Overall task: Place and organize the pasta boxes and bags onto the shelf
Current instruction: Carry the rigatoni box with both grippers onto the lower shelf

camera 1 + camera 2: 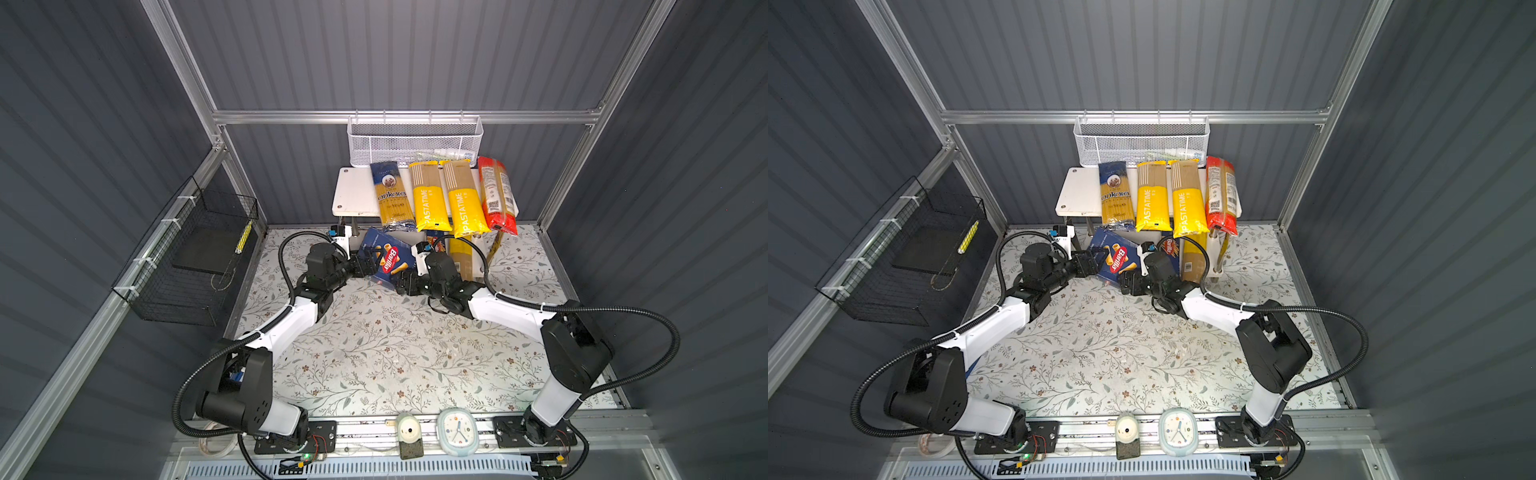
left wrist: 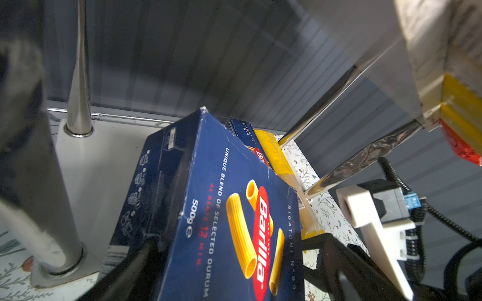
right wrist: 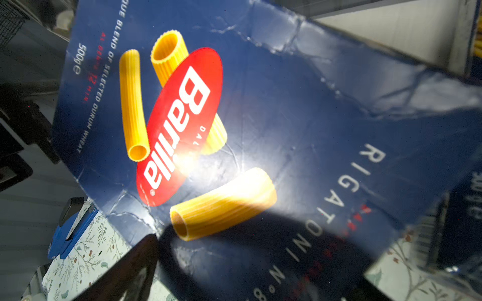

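left gripper [image 1: 367, 265] clamping tilted rigatoni box [image 1: 390, 258], right gripper [image 1: 401, 281] open beside it

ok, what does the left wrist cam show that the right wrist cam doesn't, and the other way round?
Left wrist only: the shelf's chrome legs, plus a yellow bag lying on its lower board behind the wide box.
Right wrist only: a corner of the black wire basket and the creases across the wide box's face.
Both: the wide box's front and bits of the floral table.
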Action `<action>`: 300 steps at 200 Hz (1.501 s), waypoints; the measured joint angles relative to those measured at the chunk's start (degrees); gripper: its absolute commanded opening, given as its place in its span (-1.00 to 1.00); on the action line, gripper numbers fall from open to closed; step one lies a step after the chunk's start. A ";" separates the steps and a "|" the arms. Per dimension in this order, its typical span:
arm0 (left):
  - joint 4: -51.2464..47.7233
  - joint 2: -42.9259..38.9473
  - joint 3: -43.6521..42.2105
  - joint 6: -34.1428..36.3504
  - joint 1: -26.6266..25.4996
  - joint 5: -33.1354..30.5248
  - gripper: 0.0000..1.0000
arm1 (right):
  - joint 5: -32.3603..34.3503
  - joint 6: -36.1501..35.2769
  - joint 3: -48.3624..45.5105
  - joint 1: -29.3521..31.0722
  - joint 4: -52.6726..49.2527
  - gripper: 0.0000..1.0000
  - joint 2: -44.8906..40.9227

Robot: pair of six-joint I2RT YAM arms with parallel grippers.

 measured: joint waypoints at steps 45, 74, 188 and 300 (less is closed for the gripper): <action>-2.75 3.21 0.04 0.92 0.00 -1.03 0.99 | 0.13 0.07 0.63 -1.81 2.38 0.81 1.16; -3.65 5.62 0.35 0.94 -0.24 -0.94 0.99 | 0.59 0.02 0.74 -2.80 4.24 0.81 1.18; -4.13 14.60 8.31 3.08 -0.33 -1.97 0.99 | 1.18 0.63 3.17 -5.05 7.76 0.81 6.69; -11.21 13.05 10.05 9.92 0.59 -8.35 0.99 | -0.15 0.79 2.75 -7.93 11.82 0.83 6.62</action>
